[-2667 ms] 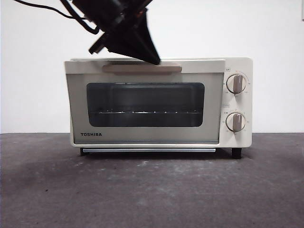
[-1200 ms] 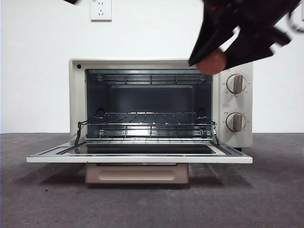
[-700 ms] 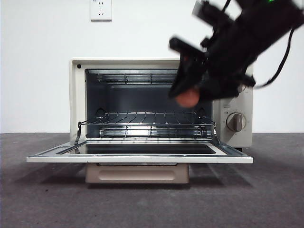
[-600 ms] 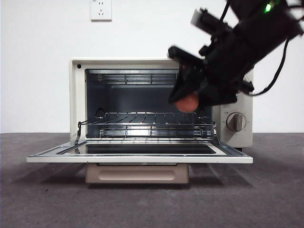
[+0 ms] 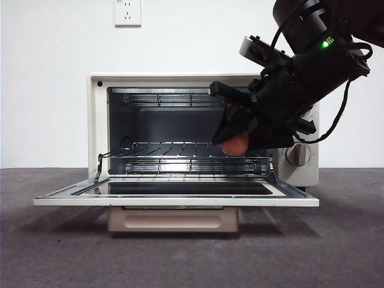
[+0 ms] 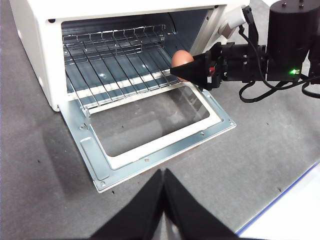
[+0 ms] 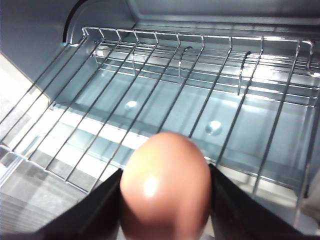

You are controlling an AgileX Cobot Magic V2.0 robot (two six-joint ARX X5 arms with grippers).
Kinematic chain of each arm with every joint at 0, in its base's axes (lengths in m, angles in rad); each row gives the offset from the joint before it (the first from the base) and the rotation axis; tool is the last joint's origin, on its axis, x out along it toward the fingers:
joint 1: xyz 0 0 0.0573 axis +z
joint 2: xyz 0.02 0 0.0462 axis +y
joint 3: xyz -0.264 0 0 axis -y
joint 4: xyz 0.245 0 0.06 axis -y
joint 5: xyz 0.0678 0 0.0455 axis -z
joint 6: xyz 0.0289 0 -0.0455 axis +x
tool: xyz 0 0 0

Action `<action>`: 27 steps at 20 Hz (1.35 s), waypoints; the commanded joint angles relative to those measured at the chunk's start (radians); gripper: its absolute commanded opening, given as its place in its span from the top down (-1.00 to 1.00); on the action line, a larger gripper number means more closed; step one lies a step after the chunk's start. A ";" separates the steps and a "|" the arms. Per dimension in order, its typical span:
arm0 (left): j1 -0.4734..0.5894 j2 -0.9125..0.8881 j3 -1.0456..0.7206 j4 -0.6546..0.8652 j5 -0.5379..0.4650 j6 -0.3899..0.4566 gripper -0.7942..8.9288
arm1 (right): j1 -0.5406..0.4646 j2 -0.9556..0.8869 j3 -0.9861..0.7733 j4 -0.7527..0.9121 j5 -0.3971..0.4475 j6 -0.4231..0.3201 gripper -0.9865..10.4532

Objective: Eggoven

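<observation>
egg at oven mouth, not yet set down

right hand is clamped on the egg, one jaw on each side, blunt end poking out ahead of the tips. that side pinch leaves the underside free, so it can be lowered straight onto the rack.

relative to the toaster oven: egg sits at the front opening on the dial side, just above the front edge of the wire rack. can't tell from these views whether it touches the wires; looks a hair above. the arm comes in from the dial side at a slant, likely to clear the top of the opening and the dropped door.

door lies flat open in front of the oven, so the cavity is clear to reach. rack wires run front to back with gaps the egg can settle between, which should stop it rolling.

left hand hangs back over the table in front of the door, jaws pressed together, holding nothing. it's parked out of the way.

next i'd expect a release right here.
</observation>
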 commanded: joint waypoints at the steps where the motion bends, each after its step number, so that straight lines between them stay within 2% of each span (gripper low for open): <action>1: -0.003 0.003 0.007 0.010 -0.001 0.002 0.82 | 0.005 0.017 0.011 0.006 0.001 0.011 0.81; 5: -0.003 0.003 0.007 0.010 -0.001 0.002 0.82 | 0.008 0.017 0.011 0.006 0.002 0.011 0.41; 19: -0.003 0.003 0.007 0.010 -0.001 0.002 0.82 | 0.011 0.006 0.013 0.007 -0.005 0.019 0.31; 27: -0.003 0.008 0.007 0.012 -0.001 0.002 0.82 | 0.011 -0.101 0.013 -0.026 -0.005 0.019 0.31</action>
